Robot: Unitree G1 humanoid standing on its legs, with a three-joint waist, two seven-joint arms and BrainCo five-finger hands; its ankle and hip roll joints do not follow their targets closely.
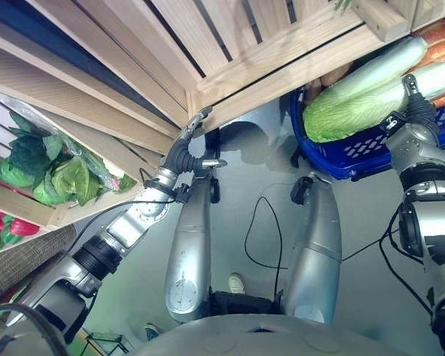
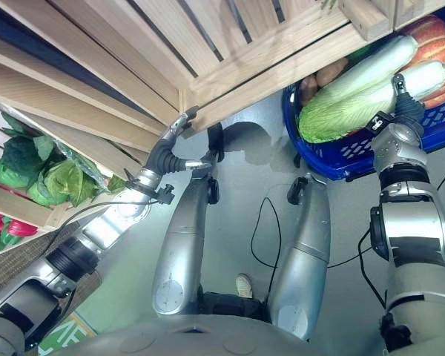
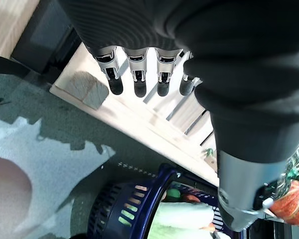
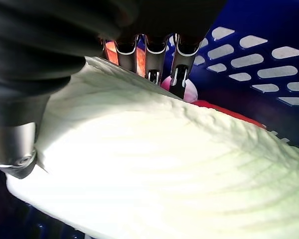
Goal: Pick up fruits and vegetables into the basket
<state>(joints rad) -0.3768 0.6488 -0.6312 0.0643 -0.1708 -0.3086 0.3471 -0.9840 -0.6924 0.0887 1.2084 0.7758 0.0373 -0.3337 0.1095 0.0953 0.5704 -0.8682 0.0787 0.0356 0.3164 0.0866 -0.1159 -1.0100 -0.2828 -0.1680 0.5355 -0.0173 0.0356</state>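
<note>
The right robot hand (image 4: 50,55) grips a napa cabbage (image 1: 371,93) lying in the blue basket (image 1: 356,159); it looks heavy, smooth and leaf-soft, best held mid-length, while the left robot hand (image 1: 185,148) hangs released beside the basket.

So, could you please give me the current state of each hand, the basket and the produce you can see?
Right hand: over the basket, fingers curled round a napa cabbage.
Napa cabbage: held, lying in the basket.
Second napa cabbage: lying in the basket alongside it.
Blue basket: holding cabbages and orange produce.
Left hand: open, fingers straight, beside the wooden crate.
Bagged leafy greens: resting on the shelf.
</note>
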